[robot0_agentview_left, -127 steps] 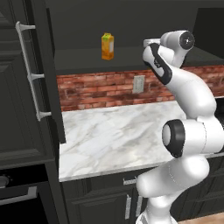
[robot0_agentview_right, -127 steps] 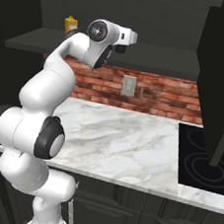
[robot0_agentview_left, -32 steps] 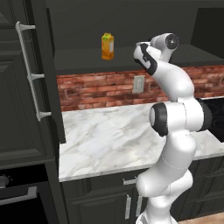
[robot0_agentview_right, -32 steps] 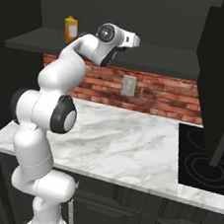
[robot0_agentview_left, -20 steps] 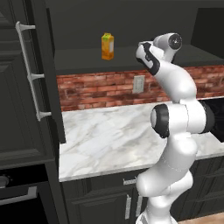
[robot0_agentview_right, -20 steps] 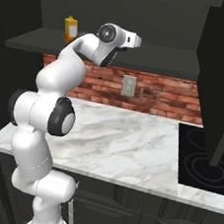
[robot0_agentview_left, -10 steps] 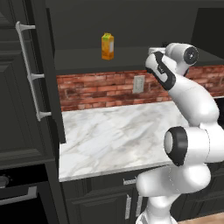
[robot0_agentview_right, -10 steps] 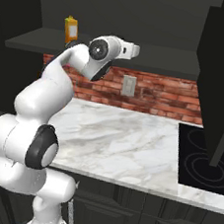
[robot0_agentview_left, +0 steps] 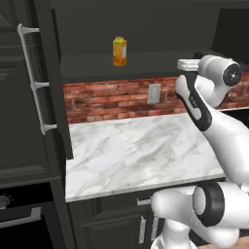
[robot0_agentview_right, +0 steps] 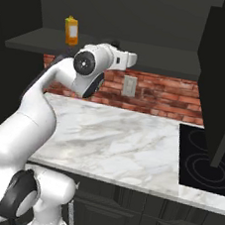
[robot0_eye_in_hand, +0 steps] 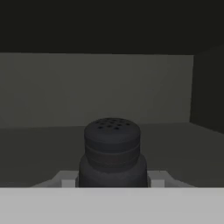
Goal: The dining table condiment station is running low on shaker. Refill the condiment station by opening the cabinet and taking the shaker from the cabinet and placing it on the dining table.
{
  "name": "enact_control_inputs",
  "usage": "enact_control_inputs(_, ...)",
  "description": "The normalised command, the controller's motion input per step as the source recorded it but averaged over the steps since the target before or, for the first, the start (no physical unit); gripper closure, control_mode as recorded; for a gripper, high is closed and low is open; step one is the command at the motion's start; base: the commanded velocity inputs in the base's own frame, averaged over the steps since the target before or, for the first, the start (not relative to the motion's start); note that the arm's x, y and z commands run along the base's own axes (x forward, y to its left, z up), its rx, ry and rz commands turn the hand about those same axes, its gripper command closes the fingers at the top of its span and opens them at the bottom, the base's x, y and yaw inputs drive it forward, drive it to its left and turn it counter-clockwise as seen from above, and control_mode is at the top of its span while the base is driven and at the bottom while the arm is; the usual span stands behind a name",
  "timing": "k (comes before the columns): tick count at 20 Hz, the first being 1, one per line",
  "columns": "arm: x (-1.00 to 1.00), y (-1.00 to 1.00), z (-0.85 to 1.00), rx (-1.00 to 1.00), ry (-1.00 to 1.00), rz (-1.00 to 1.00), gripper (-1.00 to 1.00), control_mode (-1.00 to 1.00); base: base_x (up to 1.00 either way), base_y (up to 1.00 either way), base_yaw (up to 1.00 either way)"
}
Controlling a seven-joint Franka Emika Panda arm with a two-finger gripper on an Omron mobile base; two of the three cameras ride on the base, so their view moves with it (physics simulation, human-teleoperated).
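The black shaker, a cylinder with a perforated top, stands upright between my gripper's two fingertips, which press on its sides. The gripper is shut on it, just above the dark shelf of the open cabinet. In the left base view my hand reaches into the cabinet at shelf height, to the right of an orange-yellow carton. From the right base view the hand sits at the shelf's front edge. The dining table is out of view.
The cabinet's left door stands open with its long silver handle; the right door hangs open over a black cooktop. Below lie a marble counter and a red brick wall with an outlet.
Over the last second the hand has drawn back toward my base, and the elbow has swung out to the right. The jaws have not changed.
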Motion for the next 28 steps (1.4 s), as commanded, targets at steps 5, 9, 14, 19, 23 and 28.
enact_control_inputs(5,-1.00,-0.03,0.14,0.00,0.07,0.00,1.00,-1.00,0.00,0.00,0.00)
enact_control_inputs(9,-0.99,0.00,0.00,0.00,0.13,0.00,1.00,-1.00,0.00,0.00,0.00)
enact_control_inputs(14,-0.95,0.04,-0.14,0.00,0.10,0.00,1.00,-1.00,0.00,0.00,0.00)
enact_control_inputs(19,-0.96,0.12,-0.22,0.00,0.00,0.00,1.00,-1.00,0.00,0.00,0.00)
enact_control_inputs(23,-0.86,0.24,-0.16,0.00,0.00,0.00,1.00,-1.00,0.00,0.00,0.00)
enact_control_inputs(28,-0.62,0.37,-0.05,0.00,0.05,0.00,1.00,-1.00,0.00,0.00,0.00)
